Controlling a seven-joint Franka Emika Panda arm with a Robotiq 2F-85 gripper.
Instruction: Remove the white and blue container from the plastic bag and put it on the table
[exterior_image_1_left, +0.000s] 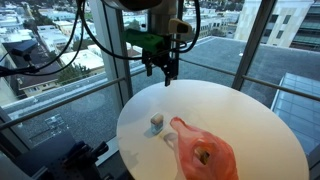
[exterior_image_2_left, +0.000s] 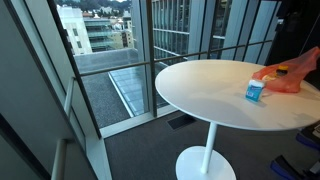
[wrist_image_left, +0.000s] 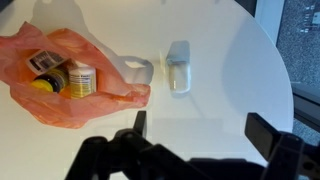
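Since the container (wrist_image_left: 178, 67) lies on the counter (wrist_image_left: 225, 50) beside the bag (wrist_image_left: 40, 100), the released gripper (wrist_image_left: 197, 125) hovers empty; retreat straight up.

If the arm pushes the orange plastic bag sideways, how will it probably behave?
The orange plastic bag looks thin and crumpled, so it would probably fold or bunch up rather than slide as one piece. The items inside look like small bottles lying down, so they may roll or shift and change the bag's shape.
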